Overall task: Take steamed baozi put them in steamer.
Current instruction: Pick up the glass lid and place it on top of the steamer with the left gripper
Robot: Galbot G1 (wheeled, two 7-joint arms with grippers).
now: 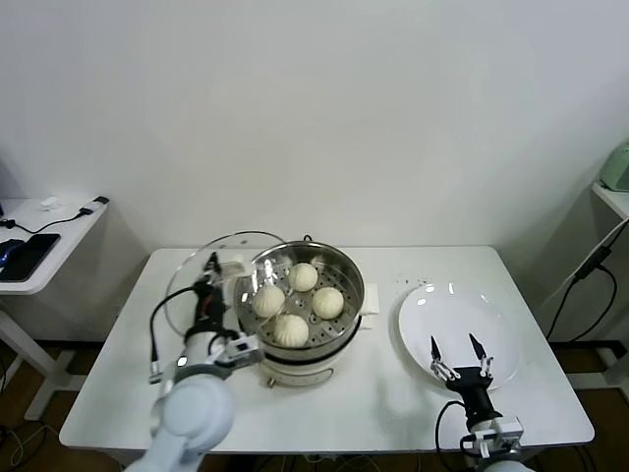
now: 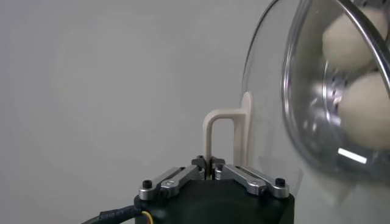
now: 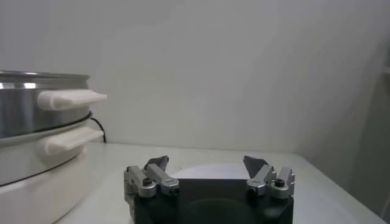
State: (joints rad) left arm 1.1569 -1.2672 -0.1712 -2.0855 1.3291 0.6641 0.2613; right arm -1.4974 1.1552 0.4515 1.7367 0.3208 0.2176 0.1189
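Four steamed baozi sitting on the perforated tray inside the steamer, near the middle of the worktop, slightly toward its left edge. Held tilted in the air beside the steamer's left side, glass lid, with left gripper fingers pinching its white handle. Hovering over the white plate by the worktop's right edge, right gripper, fingers spread wide and holding nothing.

Baozi: four sitting inside steamer.
Lid: held tilted in the air at steamer's left, left gripper clamping it.
Right gripper: hovering spread over plate.
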